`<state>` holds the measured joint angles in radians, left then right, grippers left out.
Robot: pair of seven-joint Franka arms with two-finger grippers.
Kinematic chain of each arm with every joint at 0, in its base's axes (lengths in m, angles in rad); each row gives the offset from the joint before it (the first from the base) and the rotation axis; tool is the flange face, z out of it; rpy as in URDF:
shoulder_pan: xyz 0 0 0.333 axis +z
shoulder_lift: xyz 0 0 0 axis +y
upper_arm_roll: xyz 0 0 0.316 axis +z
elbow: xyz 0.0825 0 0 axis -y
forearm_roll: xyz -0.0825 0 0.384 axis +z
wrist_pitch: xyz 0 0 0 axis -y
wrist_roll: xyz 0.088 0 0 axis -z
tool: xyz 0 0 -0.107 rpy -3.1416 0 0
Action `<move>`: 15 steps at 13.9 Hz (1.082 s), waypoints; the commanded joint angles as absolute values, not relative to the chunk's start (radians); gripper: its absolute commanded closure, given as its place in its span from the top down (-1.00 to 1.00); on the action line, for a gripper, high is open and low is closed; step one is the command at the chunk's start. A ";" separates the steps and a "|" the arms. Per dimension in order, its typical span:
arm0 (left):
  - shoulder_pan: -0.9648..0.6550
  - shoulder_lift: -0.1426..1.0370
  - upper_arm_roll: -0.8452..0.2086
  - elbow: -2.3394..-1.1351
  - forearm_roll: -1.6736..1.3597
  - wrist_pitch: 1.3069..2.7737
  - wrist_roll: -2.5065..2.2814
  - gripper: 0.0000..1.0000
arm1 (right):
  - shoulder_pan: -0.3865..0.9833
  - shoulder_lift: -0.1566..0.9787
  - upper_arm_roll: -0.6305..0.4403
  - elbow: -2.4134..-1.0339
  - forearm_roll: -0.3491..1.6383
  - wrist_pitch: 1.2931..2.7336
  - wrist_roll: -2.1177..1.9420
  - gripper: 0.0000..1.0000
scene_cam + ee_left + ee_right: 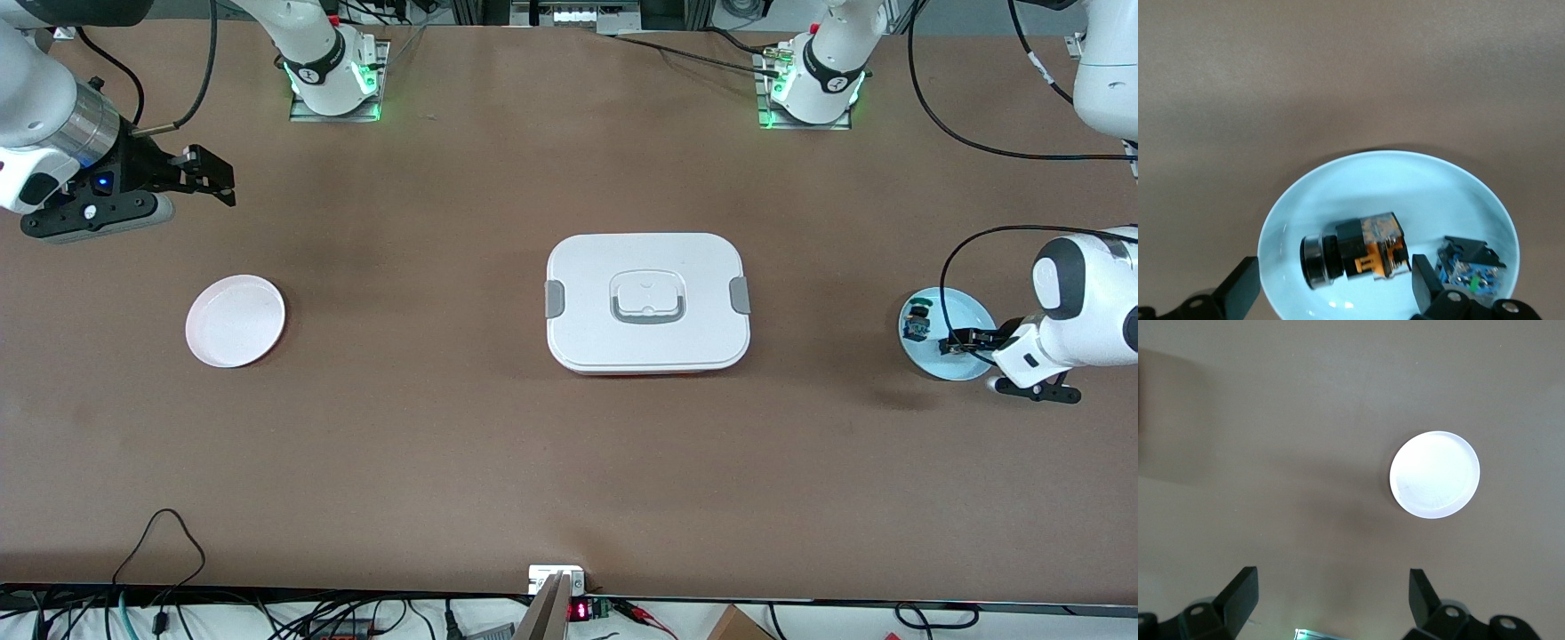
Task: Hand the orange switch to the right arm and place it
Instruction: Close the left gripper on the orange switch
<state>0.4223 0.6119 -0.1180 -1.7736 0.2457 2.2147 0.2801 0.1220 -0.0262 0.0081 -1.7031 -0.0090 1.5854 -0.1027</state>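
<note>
Brown table (444,444): white plate (235,321), lidded box (647,302), blue plate (965,311).

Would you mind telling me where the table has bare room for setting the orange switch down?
The round white plate holds nothing. Bare brown tabletop lies between it and the white lidded container. The pale blue plate is crowded: the orange switch, a blue circuit part and the open left gripper. The open right gripper waits.

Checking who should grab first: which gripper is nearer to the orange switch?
Left. The left gripper hangs open right over the orange switch in the blue plate; the right gripper waits open at the table's right-arm end.
</note>
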 commanded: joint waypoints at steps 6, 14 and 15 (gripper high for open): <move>0.460 0.554 -0.135 -1.891 0.258 2.328 0.219 0.96 | 0.118 -0.028 0.011 -1.697 -0.012 1.589 -0.100 1.00; 0.459 0.555 -0.135 -1.948 0.258 2.414 0.206 0.65 | 0.118 -0.017 0.011 -1.689 -0.002 1.586 -0.092 1.00; 0.459 0.555 -0.135 -1.948 0.258 2.413 0.209 0.46 | 0.117 -0.015 0.011 -1.689 -0.002 1.588 -0.092 1.00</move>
